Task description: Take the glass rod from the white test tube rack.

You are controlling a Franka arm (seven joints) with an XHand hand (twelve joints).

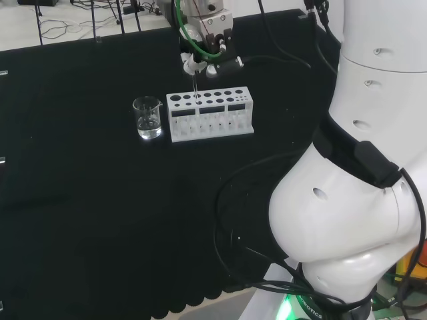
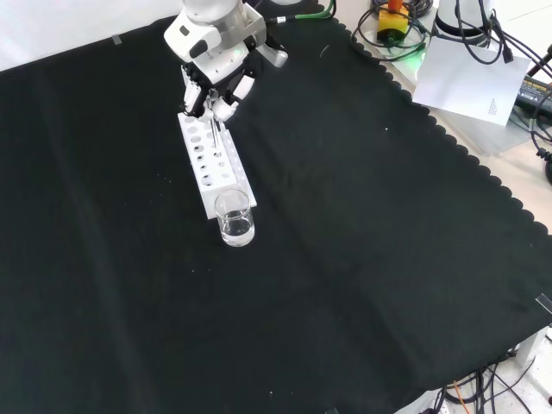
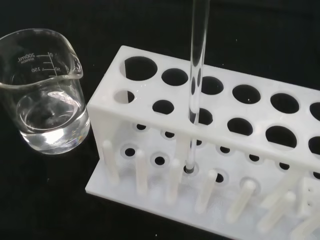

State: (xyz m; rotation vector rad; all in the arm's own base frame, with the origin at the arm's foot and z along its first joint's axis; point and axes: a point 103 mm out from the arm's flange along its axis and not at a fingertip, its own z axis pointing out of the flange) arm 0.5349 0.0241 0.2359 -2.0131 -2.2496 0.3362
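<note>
Left of the white test tube rack (image 1: 210, 115) in the head view: a small clear beaker (image 1: 147, 117) with a little clear liquid, just beside the rack's end on the black worktop (image 1: 80, 200). Touching or not, hard to tell.

Over the rack's left half, same view: the hand (image 1: 203, 57), fingers curled down and apparently pinching the top of the glass rod (image 1: 195, 85). Contact itself too small to confirm. Directly below the fingertips, the rod, a thin upright line running down into a hole near the rack's beaker end.

Close up in the wrist view: rod (image 3: 197, 65) passing upright through a top-plate hole in the rack's (image 3: 150, 90) front row, a few holes from the beaker (image 3: 45, 95) end, lower tip seated in a socket of the base plate. Not yet lifted.

Step in hand, by judgement: the grasp at the rod's top, extraction not begun. Next move: a straight vertical pull, kept in line with the hole so as not to scrape the plate or tip the rack, high enough to clear the top plate before any sideways travel. Some risk of knocking the beaker if swung toward that end.
</note>
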